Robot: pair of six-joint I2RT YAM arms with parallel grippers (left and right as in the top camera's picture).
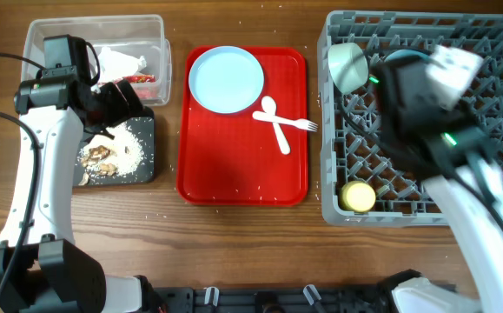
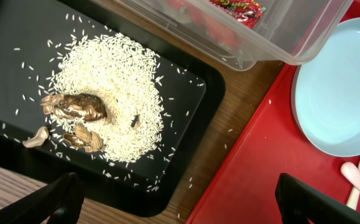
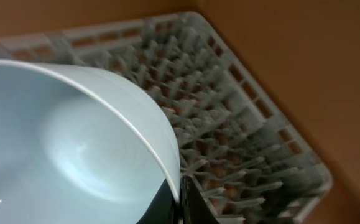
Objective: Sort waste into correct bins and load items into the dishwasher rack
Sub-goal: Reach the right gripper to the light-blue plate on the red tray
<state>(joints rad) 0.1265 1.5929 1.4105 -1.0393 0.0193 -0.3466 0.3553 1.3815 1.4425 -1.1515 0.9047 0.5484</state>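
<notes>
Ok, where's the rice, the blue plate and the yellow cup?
rice (image 2: 124, 87): left wrist view, middle of the white pile.
blue plate (image 1: 226, 79): overhead view, its centre.
yellow cup (image 1: 358, 196): overhead view, its top.

We find the right arm (image 1: 433, 96) blurred above the rack (image 1: 494, 52). The bowl (image 3: 74, 143) runs off the right wrist view's left edge; the plate (image 2: 341, 87) leaves the left wrist view's right edge.

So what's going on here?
They're clearing up after a meal. The right hand grips a pale blue bowl over the grey dishwasher rack, where a yellow cup sits. The left hand hangs open above the black tray of rice. The plate, spoon and fork wait on the red tray.
</notes>
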